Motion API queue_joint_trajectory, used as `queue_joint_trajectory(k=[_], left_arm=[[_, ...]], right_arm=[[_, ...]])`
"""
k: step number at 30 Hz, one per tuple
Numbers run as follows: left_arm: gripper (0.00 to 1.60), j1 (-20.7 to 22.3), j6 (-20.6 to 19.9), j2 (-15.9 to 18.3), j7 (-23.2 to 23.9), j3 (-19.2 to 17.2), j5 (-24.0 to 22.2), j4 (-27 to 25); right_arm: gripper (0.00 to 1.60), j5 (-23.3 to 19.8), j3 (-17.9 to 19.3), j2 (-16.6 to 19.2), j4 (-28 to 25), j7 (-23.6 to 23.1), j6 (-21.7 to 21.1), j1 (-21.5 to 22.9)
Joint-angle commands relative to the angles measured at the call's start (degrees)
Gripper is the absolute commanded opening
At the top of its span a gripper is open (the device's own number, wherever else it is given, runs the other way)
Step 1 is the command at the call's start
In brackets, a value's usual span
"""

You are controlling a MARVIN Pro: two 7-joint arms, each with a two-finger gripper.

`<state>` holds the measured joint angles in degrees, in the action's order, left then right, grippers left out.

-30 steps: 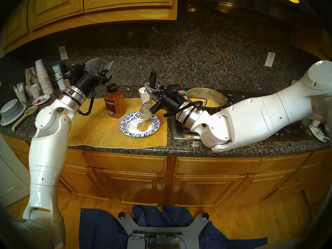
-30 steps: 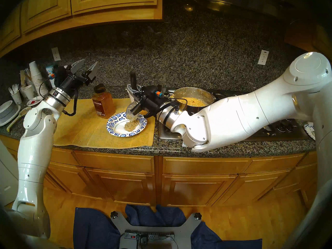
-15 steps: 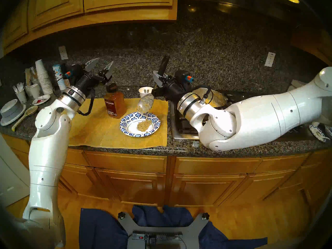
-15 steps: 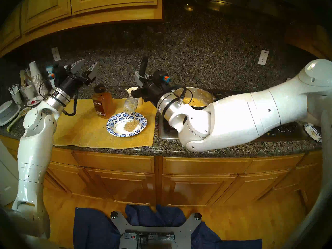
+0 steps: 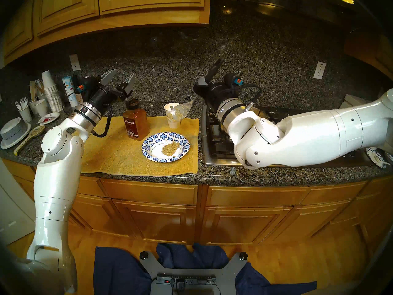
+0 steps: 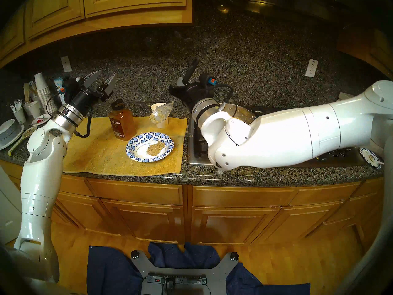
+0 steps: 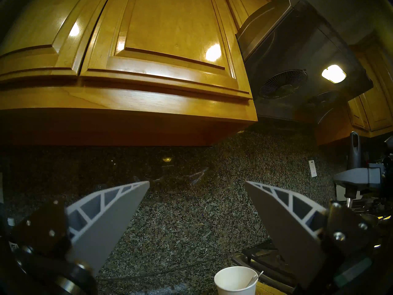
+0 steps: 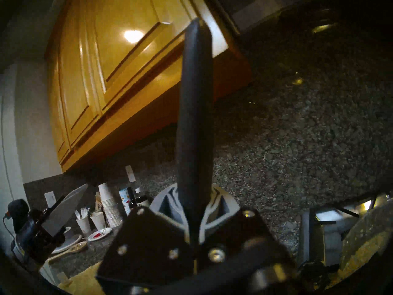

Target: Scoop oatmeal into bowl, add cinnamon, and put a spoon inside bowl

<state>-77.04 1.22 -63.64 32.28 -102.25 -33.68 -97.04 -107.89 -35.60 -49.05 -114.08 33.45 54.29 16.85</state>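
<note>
Since a second ago my right arm has lifted the ladle off the bowl and rolled it back toward the stove; the scoop end, with some oatmeal stuck in it, is now in front of the paper cup, no longer over the bowl. My left arm hasn't moved.

Left to right:
- The spare forks and cup stack sit at the far left of the tabletop, out of play.
- My left pincer is released, jaws wide, empty, parked above the tabletop.
- The cinnamon stands upright on the yellow mat, just behind-left of the bowl.
- The bowl has one lump of oatmeal right of centre.
- White spoon: probably the one standing in the paper cup in the left wrist view, not sure.
- My right pincer is clenched on the ladle's dark handle, which sticks up past the fingers.
- The pot is mostly hidden behind my right arm.

How to do it well: keep the scoop level on the way back so the leftover doesn't drip on the mat or into the cup. Clear the pot rim before dipping. Then bring the left pincer down to the cinnamon and grip it by the flat sides.
</note>
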Motion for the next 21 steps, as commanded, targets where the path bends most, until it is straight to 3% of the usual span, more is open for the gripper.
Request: queue_joint_trajectory(k=[1,21], left_arm=[[1.6,1.61,0.44,0.11,0.03,-0.31,-0.33,-1.27],[1.6,1.59,0.46,0.18,-0.01,-0.27,-0.38,-1.32]], right_arm=[[0.0,-7.27,6.35,5.39,0.03,-2.32,0.71,0.87],[0.0,-24.76,11.62,17.43,2.43,-7.8,-1.88,3.38]])
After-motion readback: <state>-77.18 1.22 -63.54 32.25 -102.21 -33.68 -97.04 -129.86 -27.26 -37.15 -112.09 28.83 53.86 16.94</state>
